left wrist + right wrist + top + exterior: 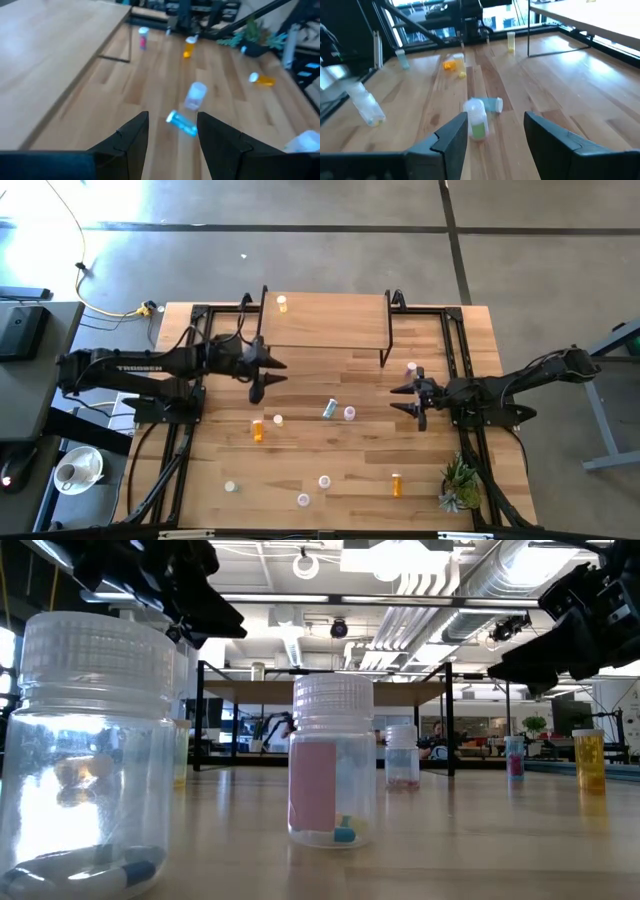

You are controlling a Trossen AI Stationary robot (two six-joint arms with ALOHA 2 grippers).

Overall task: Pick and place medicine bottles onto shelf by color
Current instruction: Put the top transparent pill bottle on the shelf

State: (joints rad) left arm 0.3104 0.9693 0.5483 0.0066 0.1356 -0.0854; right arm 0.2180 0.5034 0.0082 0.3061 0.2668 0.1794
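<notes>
The shelf (325, 320) stands at the table's far middle on thin black legs, with one small pale bottle (282, 303) upright on its far left corner. Several medicine bottles are scattered on the table in front of it. A blue one (328, 409) lies on its side beside an upright whitish one (349, 413), and an orange one (258, 430) lies near them. My left gripper (268, 377) hovers open above the table by the shelf's near left corner, pointing at the blue bottle (181, 123). My right gripper (398, 399) is open and low, facing the same pair (476, 117).
A pink bottle (411, 367) stands by the shelf's right legs. An orange bottle (397, 484) lies and several pale ones (325, 481) stand near the front edge. A small plant (460, 485) sits at the front right corner. Black frame rails run along both table sides.
</notes>
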